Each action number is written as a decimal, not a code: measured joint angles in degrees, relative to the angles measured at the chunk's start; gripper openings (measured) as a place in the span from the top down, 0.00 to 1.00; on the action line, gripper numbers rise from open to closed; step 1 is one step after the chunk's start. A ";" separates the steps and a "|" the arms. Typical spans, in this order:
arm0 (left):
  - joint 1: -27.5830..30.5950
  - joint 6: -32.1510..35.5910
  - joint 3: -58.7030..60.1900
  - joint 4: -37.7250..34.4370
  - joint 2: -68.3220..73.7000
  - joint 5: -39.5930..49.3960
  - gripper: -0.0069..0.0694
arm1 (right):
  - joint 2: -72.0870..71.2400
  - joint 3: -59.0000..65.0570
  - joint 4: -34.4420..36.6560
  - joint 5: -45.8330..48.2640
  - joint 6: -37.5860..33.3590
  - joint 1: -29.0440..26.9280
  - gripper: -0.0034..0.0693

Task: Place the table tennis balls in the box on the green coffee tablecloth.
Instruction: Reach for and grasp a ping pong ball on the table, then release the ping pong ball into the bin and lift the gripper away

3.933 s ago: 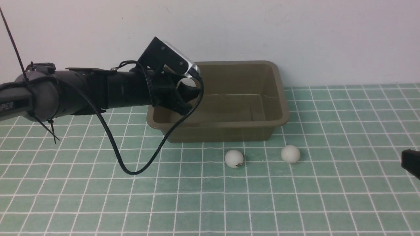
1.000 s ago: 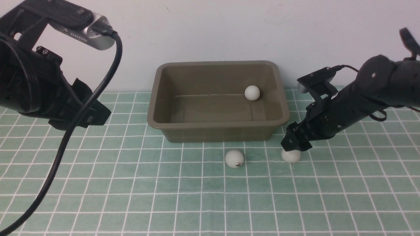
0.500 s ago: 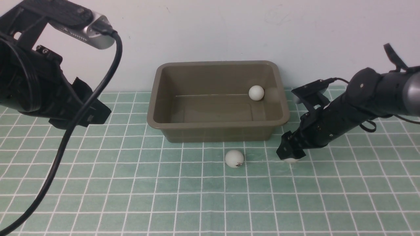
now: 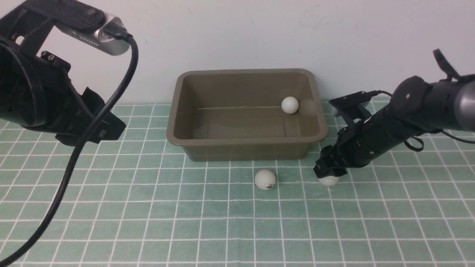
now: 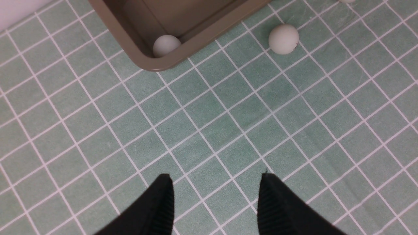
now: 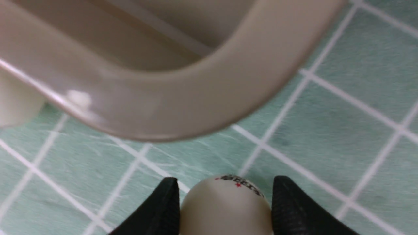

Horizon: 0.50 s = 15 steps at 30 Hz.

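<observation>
The olive-brown box [image 4: 245,146] stands on the green coffee tablecloth [image 4: 148,222] at the back. One white table tennis ball [image 4: 290,105] lies inside it at the right. In front of the box lies a ball with a dark mark [image 4: 265,179]. My right gripper [image 6: 225,195] is shut on a printed ball [image 6: 225,209] that rests on the cloth by the box's front right corner [image 4: 328,181]. My left gripper [image 5: 214,192] hangs open and empty above bare cloth at the left.
A white wall rises right behind the box. My left arm [image 4: 48,100] and its black cable [image 4: 74,159] fill the left side. The box rim [image 6: 196,107] is close in front of the right fingers.
The right gripper came down around the ball by the box corner and closed on it. The ball in the box rolled slightly right. The left arm drew back from the box earlier.
</observation>
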 joint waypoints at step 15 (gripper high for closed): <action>0.00 0.00 0.00 0.00 0.00 0.41 0.48 | -11.55 -0.08 -5.88 -1.40 2.70 -3.23 0.50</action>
